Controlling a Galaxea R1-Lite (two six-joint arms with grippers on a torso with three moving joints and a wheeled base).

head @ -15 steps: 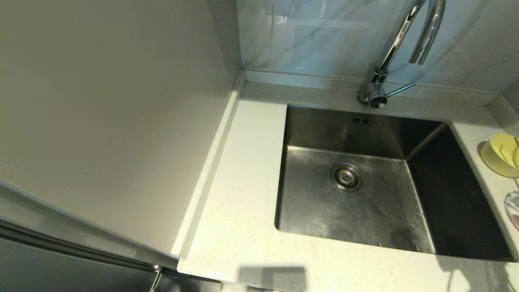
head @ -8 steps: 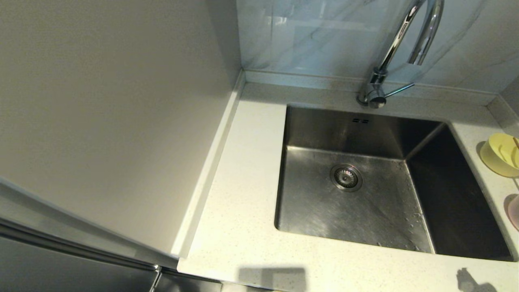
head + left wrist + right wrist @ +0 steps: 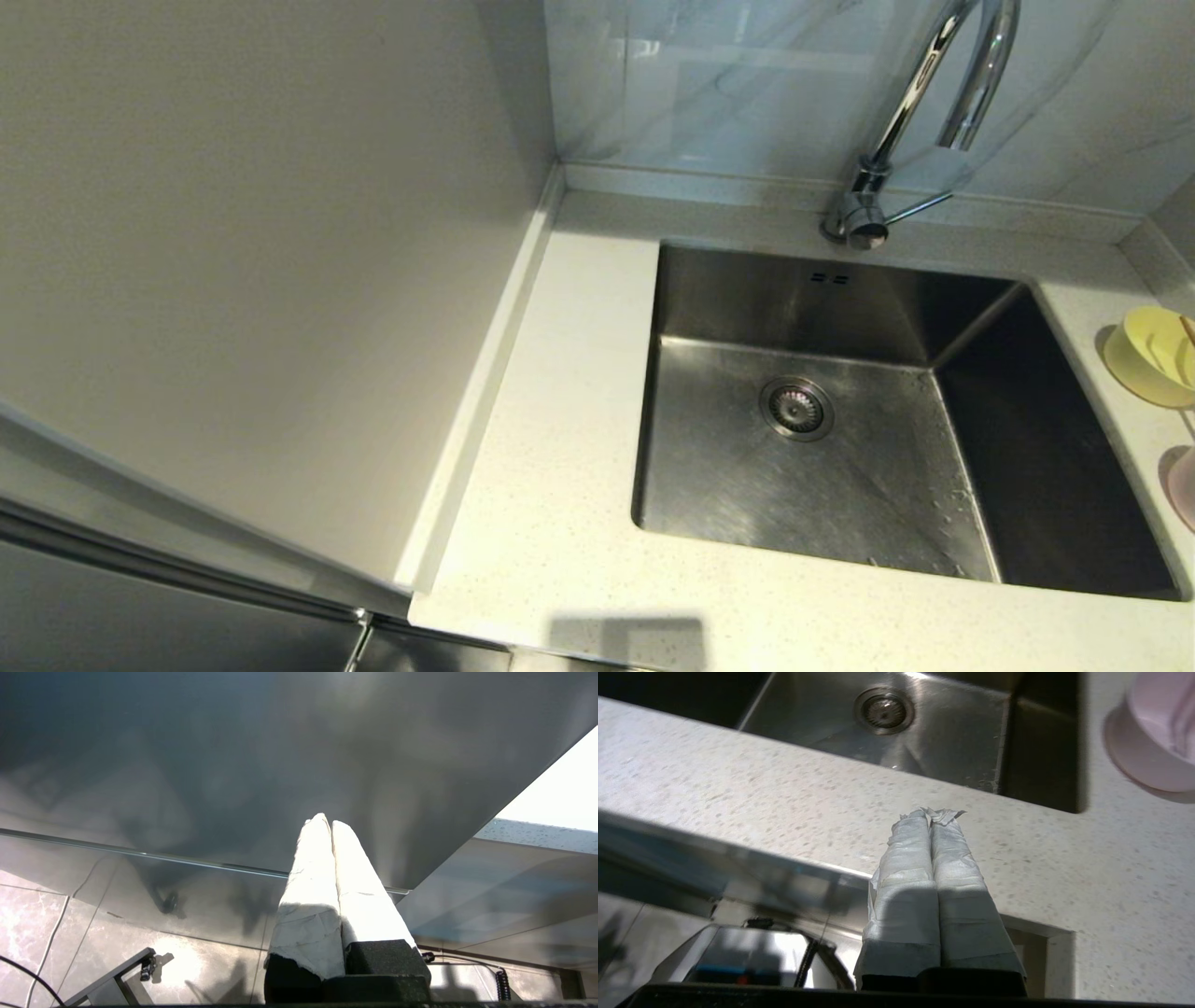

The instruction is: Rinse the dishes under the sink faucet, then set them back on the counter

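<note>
Both grippers pressed together, empty, right gripper low at counter front edge, left gripper below it; pink dish and yellow bowl at right frame edge, sink centre, faucet upright upper right, spout curving down.

Showing left gripper with white-wrapped fingers pressed together, nothing between them. Pointing toward a dark glossy panel (cabinet front, apparently). Hanging above a tiled floor, with a thin cable lying across it. Catching a sliver of speckled counter edge to one side.
</note>
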